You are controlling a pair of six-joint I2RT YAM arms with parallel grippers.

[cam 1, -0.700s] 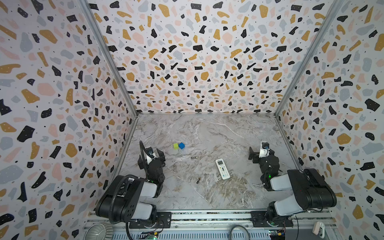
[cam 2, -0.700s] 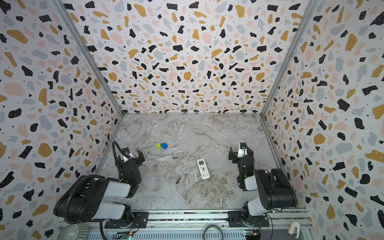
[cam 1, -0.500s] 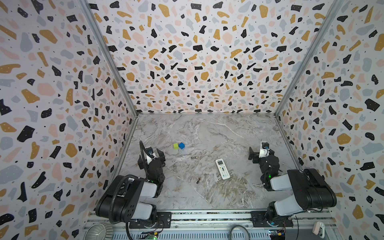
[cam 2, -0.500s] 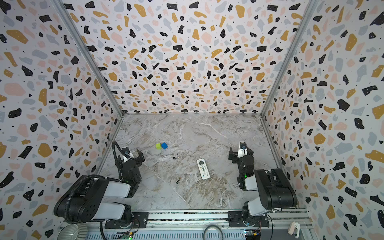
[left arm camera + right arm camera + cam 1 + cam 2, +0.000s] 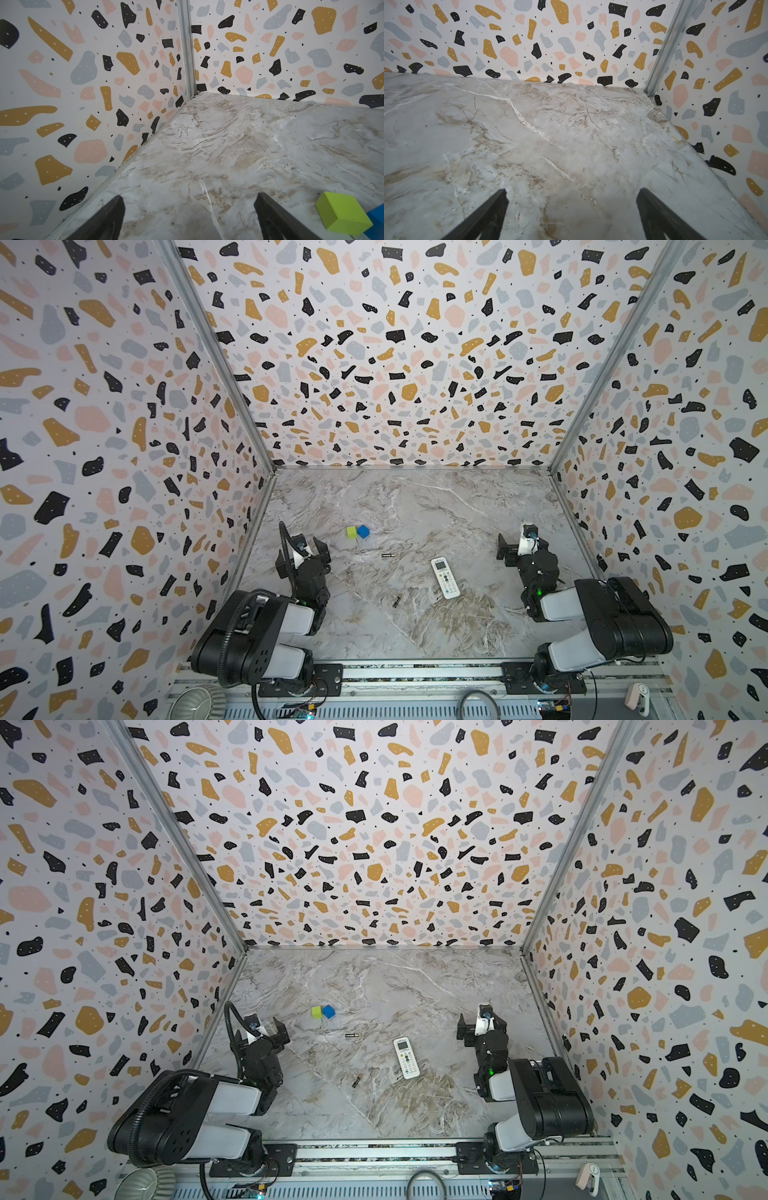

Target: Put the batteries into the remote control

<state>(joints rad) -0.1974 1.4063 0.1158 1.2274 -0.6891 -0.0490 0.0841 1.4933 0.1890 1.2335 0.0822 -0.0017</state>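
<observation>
The white remote control (image 5: 446, 577) (image 5: 407, 1057) lies buttons-up on the marble floor, right of centre. One of the batteries (image 5: 387, 556) (image 5: 351, 1036) lies to its left and a little farther back. The other battery (image 5: 397, 600) (image 5: 356, 1081) lies nearer the front. My left gripper (image 5: 302, 555) (image 5: 259, 1031) (image 5: 189, 198) rests low by the left wall, open and empty. My right gripper (image 5: 521, 545) (image 5: 482, 1027) (image 5: 572, 191) rests low by the right wall, open, with only bare floor between its fingers. Neither wrist view shows the remote or the batteries.
A green cube (image 5: 351, 532) (image 5: 342, 214) and a blue cube (image 5: 363, 531) sit touching each other behind the batteries, just right of my left gripper. Patterned walls close the floor on three sides. A metal rail (image 5: 415, 672) runs along the front edge.
</observation>
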